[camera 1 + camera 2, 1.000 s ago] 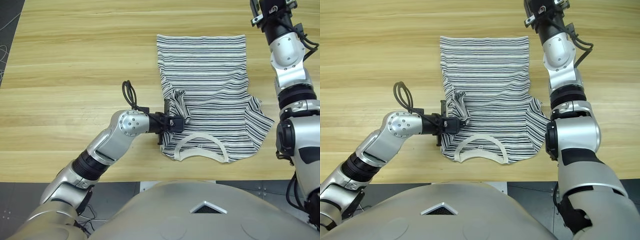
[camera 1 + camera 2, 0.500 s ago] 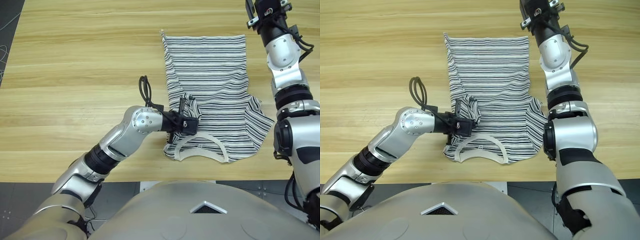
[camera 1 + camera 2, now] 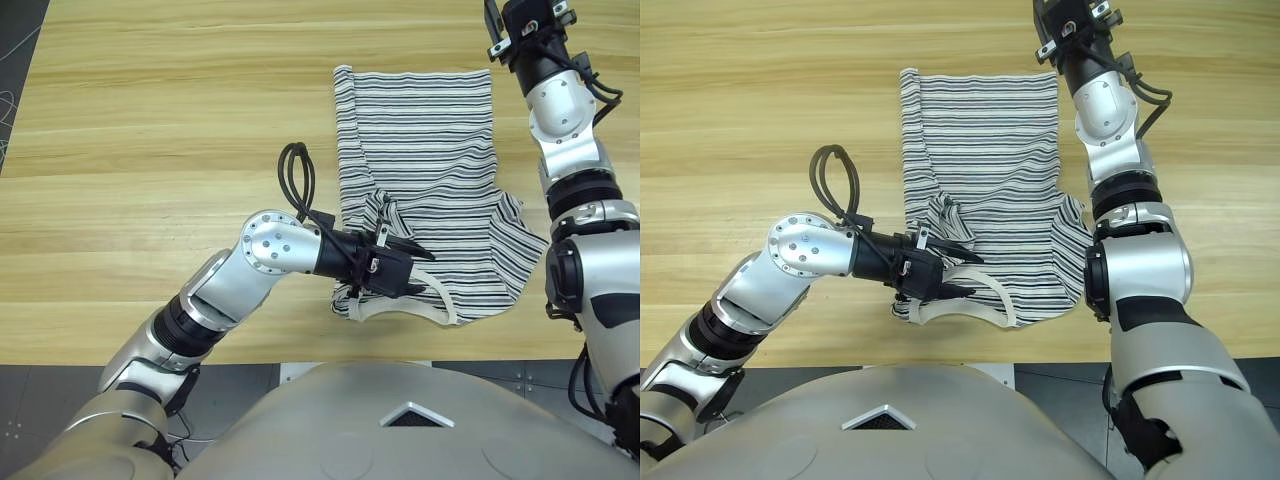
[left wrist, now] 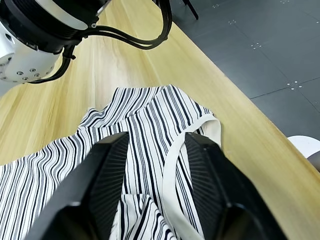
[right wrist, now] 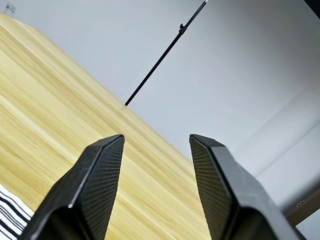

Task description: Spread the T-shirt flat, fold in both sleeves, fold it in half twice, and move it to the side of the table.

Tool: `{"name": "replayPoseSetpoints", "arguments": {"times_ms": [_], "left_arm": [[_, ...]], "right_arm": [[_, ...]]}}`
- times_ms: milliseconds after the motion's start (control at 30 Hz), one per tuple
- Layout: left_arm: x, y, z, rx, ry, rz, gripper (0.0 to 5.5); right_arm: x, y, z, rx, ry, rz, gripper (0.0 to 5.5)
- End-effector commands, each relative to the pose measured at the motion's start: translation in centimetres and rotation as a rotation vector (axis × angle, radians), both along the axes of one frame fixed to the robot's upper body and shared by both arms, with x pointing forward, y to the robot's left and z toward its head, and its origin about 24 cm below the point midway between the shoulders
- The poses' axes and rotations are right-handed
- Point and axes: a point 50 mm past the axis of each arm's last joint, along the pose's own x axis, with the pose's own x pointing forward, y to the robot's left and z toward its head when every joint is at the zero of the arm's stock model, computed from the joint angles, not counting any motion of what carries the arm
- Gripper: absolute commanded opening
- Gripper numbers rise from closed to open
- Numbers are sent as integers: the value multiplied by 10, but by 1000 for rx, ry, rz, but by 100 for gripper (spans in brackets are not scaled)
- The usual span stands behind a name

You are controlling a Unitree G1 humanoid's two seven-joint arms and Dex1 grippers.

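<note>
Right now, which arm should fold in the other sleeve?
Probably right: the unfolded sleeve lies on that side, and the right gripper is open. The left gripper hangs over the collar.

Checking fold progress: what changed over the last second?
The left gripper swept rightward, dragging the left sleeve and side edge of the shirt inward, then opened and released it. The right gripper stayed near the far corner; the right sleeve stayed spread.

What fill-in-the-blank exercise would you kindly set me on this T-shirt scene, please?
The T-shirt is patterned with ____.
It lies on a ____ table.
At its white collar, the jaws of the left arm stand ____.
Missing words: stripes; wooden; open.
</note>
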Motion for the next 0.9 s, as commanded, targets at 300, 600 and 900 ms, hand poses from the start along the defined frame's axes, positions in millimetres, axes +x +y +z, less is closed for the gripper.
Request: {"name": "replayPoseSetpoints", "arguments": {"times_ms": [300,600,900], "left_arm": [[88,134,19,-48,-561,1185,230],[33,118,-14,-30,-454,1055,230],[32,112,-20,-47,-461,1080,230]], "right_arm": [[-56,-108,-4,379,599,465,240],[-172,-175,-43,522,1265,469,240],[-183,-183,-66,460,1420,342,240]]}}
